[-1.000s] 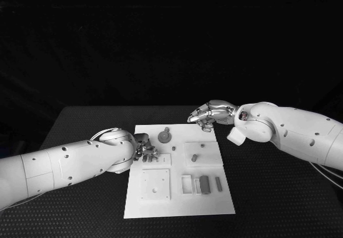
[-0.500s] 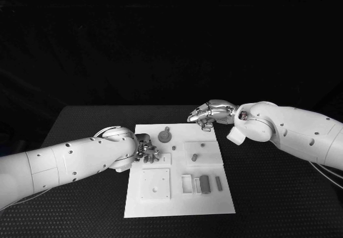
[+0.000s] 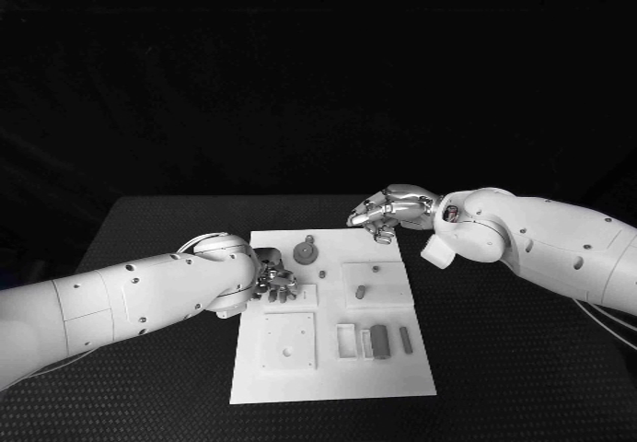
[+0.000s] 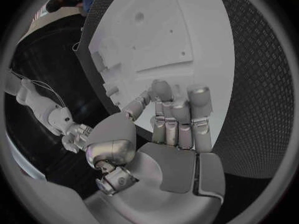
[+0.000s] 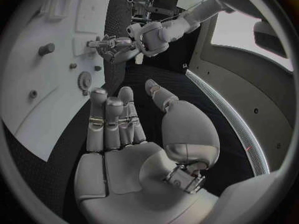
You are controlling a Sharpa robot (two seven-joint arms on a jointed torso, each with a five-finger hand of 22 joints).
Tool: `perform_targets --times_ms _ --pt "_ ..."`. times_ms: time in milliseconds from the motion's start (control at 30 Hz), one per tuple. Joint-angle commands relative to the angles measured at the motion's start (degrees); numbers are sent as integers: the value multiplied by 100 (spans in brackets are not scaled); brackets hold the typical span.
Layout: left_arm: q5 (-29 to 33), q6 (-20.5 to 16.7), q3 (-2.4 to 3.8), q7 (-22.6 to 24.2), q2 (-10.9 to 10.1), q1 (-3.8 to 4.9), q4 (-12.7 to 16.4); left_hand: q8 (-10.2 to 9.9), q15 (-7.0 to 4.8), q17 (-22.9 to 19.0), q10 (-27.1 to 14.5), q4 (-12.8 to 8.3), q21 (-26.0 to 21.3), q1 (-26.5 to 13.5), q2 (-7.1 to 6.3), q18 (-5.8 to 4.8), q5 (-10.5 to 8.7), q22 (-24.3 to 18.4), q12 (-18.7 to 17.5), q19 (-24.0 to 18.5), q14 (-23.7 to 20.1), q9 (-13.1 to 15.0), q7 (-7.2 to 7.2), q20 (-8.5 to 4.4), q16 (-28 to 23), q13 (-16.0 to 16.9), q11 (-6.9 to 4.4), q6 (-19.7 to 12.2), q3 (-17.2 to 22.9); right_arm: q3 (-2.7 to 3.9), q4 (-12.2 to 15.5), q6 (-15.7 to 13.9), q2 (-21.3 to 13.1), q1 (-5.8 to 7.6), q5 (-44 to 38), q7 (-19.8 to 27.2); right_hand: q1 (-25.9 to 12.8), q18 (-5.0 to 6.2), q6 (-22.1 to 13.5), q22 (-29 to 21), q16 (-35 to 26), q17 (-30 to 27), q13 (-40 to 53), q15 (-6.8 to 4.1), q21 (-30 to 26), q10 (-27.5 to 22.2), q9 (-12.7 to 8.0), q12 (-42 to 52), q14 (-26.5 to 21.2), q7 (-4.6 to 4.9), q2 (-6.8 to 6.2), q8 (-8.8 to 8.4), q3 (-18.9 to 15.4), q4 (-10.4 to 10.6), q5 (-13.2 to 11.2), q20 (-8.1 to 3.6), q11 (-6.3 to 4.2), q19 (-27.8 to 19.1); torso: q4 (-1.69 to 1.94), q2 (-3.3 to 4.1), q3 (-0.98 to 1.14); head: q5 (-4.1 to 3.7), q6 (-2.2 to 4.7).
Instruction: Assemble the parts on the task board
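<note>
The white task board (image 3: 332,368) lies in the middle of the black table. On it are a round grey gear-like part (image 3: 306,251), a small peg (image 3: 361,292) on a raised white square, and grey bars (image 3: 381,341) beside white frames. My left hand (image 3: 272,281) hovers low over the board's left edge by a small white block. In the left wrist view its fingers (image 4: 177,114) are bent, the thumb tip meets the index fingertip, and nothing is between them. My right hand (image 3: 385,214) hangs over the board's far edge. Its fingers (image 5: 115,119) are extended and empty.
The black textured table (image 3: 531,368) spreads around the board on all sides. A flat white square block (image 3: 290,343) sits at the board's near left. The right wrist view shows the gear (image 5: 82,79) and my left hand (image 5: 112,45) across the board.
My left arm has edged a little to the right, further over the board's left edge. The right hand and the parts have stayed put.
</note>
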Motion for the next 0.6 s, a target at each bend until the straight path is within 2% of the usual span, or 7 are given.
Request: perform_targets --times_ms 33,600 --pt "-88 105 -4 -19 38 -3 -23 -4 -85 7 -35 63 19 127 90 273 10 121 31 -71 -61 2 24 -32 40 6 1 -6 263 2 15 90 4 -1 -22 51 -47 250 -3 102 -32 -9 -9 1 -30 -42 9 20 -58 36 19 -23 4 -12 -22 -29 11 -29 2 1 -2 -7 2" --pt "-238 97 -4 -17 -9 -3 -26 -3 -83 8 -41 61 22 135 93 273 10 121 35 -77 -67 5 26 -33 43 10 2 -10 258 1 19 93 -5 -1 -19 51 -53 250 -4 103 -31 -9 -16 1 -31 -45 10 25 -61 37 22 -23 4 -7 -22 -27 11 -30 4 0 -4 -15 -13"
